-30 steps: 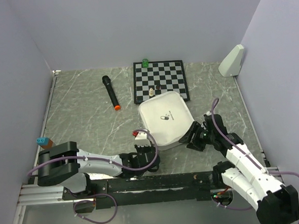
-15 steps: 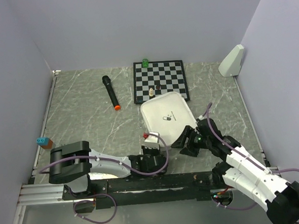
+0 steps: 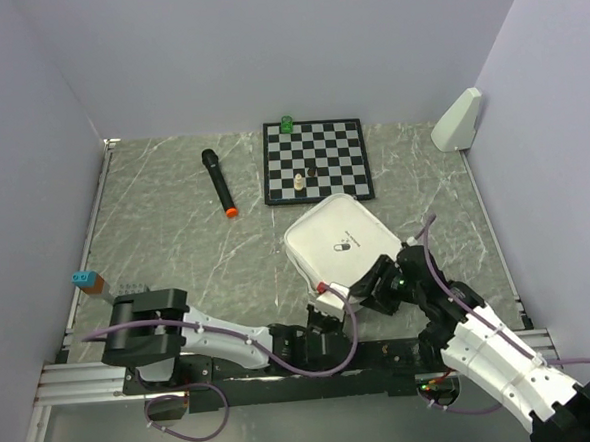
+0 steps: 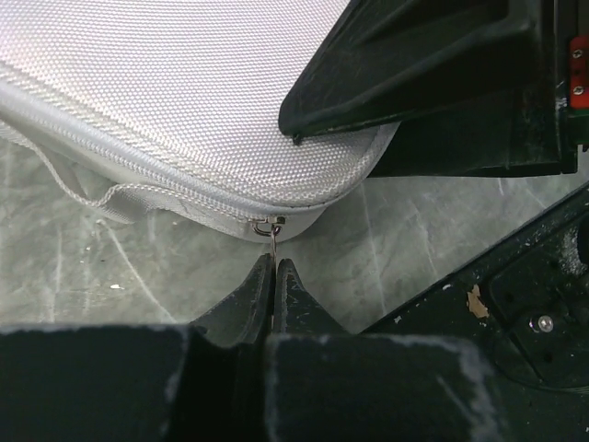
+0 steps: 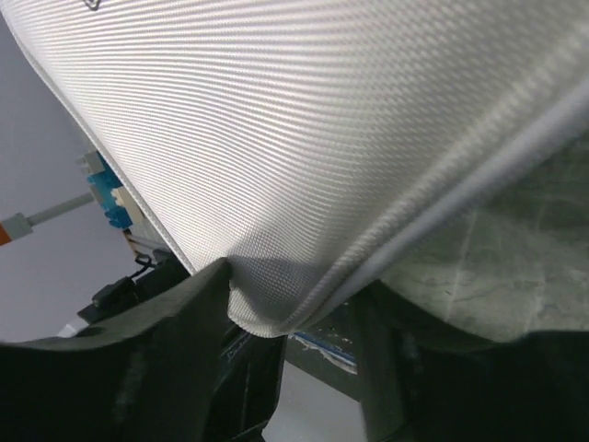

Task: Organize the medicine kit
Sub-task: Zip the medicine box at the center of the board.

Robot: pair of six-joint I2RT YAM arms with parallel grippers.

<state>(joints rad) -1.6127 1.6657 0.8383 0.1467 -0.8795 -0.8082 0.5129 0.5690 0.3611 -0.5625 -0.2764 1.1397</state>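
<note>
On the grey marbled bench [image 3: 177,250], right of centre and towards the near edge, the medicine kit [image 3: 340,240] is lying closed and turned cornerwise, so that one corner is pointing at the arms. Its lid, with the small dark capsule logo [image 3: 345,244], is facing up. Its far corner is reaching the near edge of the chessboard [image 3: 316,158]; I cannot tell whether the two are touching.

The left tool [image 4: 273,269] is sitting at the kit's near corner with its jaws pressed together, pinching the thin metal zipper pull [image 4: 271,230] that is hanging from the white zip line running round the case. The left arm is stretching low along the near edge of the bench to get there.

The right tool [image 3: 377,282] is clamping the kit's near right corner. In the right wrist view the rounded woven corner is sitting between the two black fingers [image 5: 175,322], one on the left and one on the right. In the left wrist view a dark finger is resting on top of the lid.

Further back, a white piece [image 3: 301,183] and a dark piece [image 3: 312,171] are standing on the chessboard, and a green piece [image 3: 288,123] is sitting at its far edge. A black microphone [image 3: 219,184] with an orange end is lying left of the board. A white wedge-shaped object [image 3: 459,119] is leaning in the far right corner, and a small blue and orange block [image 3: 85,281] is resting by the left wall.
</note>
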